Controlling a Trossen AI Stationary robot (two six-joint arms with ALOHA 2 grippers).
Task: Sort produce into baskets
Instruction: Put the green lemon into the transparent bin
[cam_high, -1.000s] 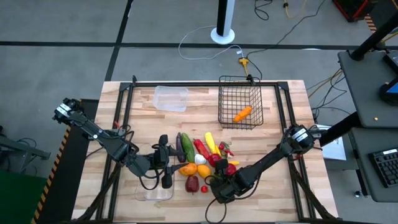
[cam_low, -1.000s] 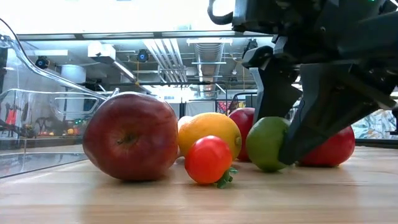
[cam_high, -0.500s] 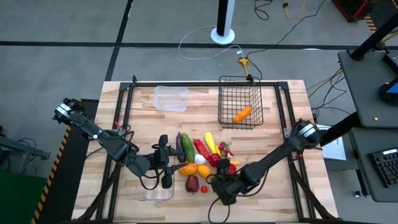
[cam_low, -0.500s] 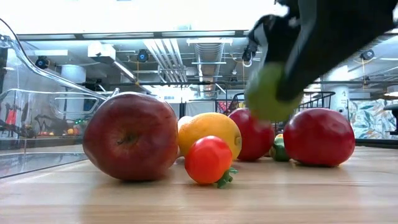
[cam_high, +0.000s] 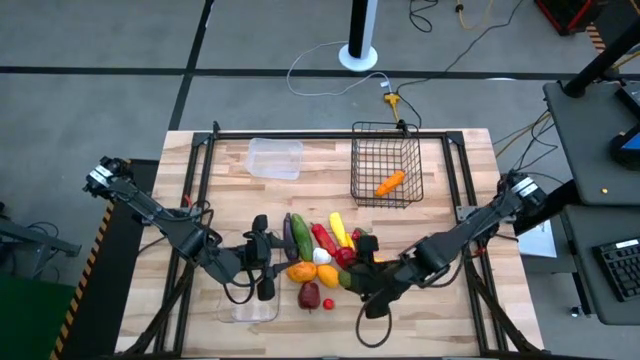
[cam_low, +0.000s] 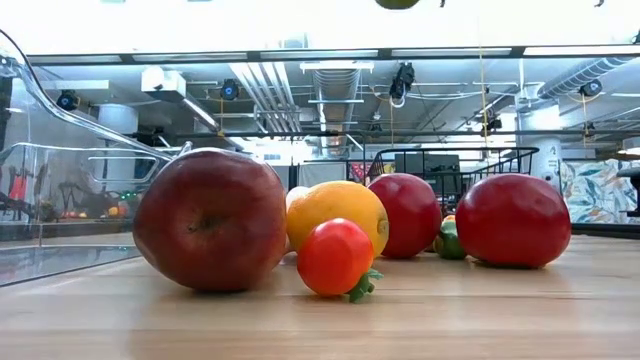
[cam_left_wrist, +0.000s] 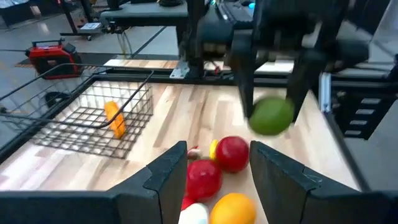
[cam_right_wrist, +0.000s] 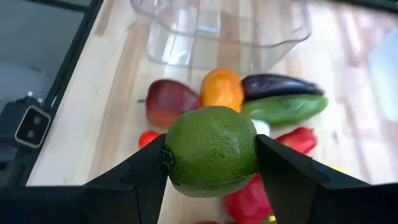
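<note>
Right gripper (cam_right_wrist: 211, 163) clamped on one green lime (cam_right_wrist: 211, 150) above the produce pile (cam_high: 322, 258) near desk's (cam_high: 450, 310) front edge, left gripper (cam_left_wrist: 214, 177) fingers apart beside pile, one carrot (cam_high: 390, 183) in black wire basket (cam_high: 386, 165), two clear tubs, front-right corner open

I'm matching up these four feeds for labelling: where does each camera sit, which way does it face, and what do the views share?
High view: overhead, straight down on the table; both arms show.
Low view: tabletop height, level past the apple into the room; no arm shows.
Left wrist view: past the left gripper toward the wire basket.
Right wrist view: down past the right gripper, shut on the lime.
Shared: both wrist views show the lime; high and left wrist views show the basket.
</note>
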